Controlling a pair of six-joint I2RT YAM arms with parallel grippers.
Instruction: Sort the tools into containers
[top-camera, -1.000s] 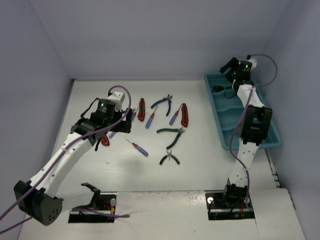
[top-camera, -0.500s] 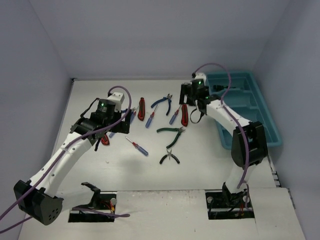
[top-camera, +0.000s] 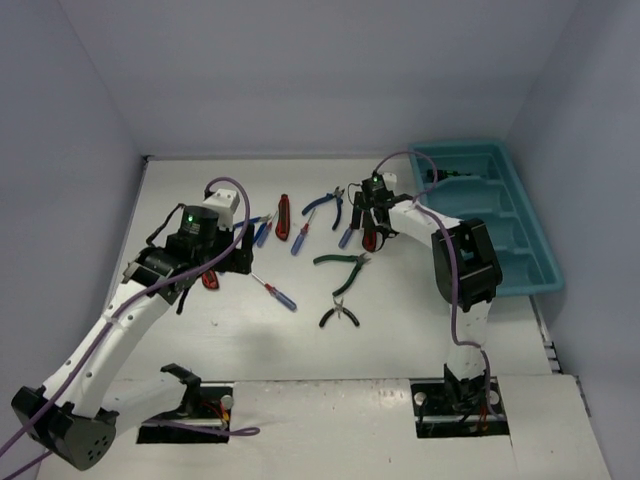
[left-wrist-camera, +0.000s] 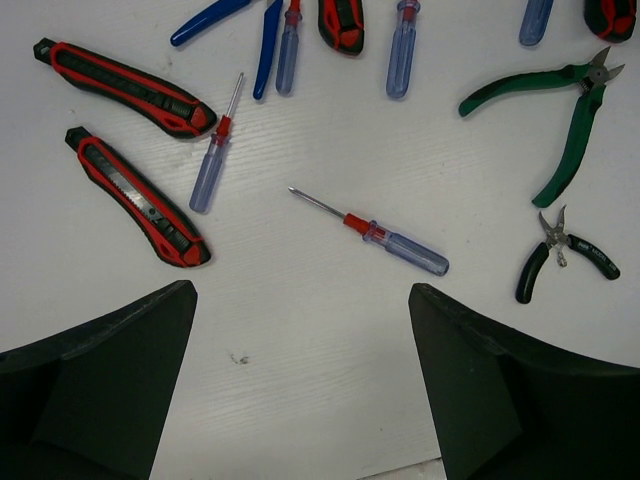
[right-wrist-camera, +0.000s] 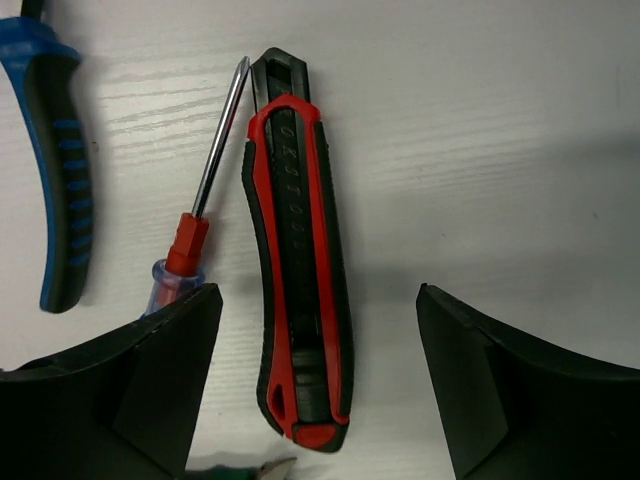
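Tools lie spread on the white table. My right gripper (top-camera: 366, 220) (right-wrist-camera: 318, 390) is open, low over a red-black utility knife (right-wrist-camera: 300, 300) (top-camera: 369, 241), a finger on each side of its butt end. A red-collared screwdriver (right-wrist-camera: 195, 225) lies just left of the knife. My left gripper (top-camera: 242, 256) (left-wrist-camera: 300, 400) is open and empty above bare table, short of a blue-handled screwdriver (left-wrist-camera: 385, 235) (top-camera: 275, 295). Two utility knives (left-wrist-camera: 125, 87) (left-wrist-camera: 135, 197), green pliers (left-wrist-camera: 560, 110) (top-camera: 345, 265) and small black pliers (left-wrist-camera: 560, 255) lie around. The teal tray (top-camera: 540, 285) stands at the right.
Blue pliers (top-camera: 328, 205), another utility knife (top-camera: 283, 217) and more screwdrivers (top-camera: 300, 238) lie at the back of the spread. A dark tool (top-camera: 445, 178) lies in the tray's far compartment. Purple-grey walls close the table on three sides.
My right arm has swung left from over the tray's far end and come down over the utility knife. My left gripper has shifted a little toward the near side.
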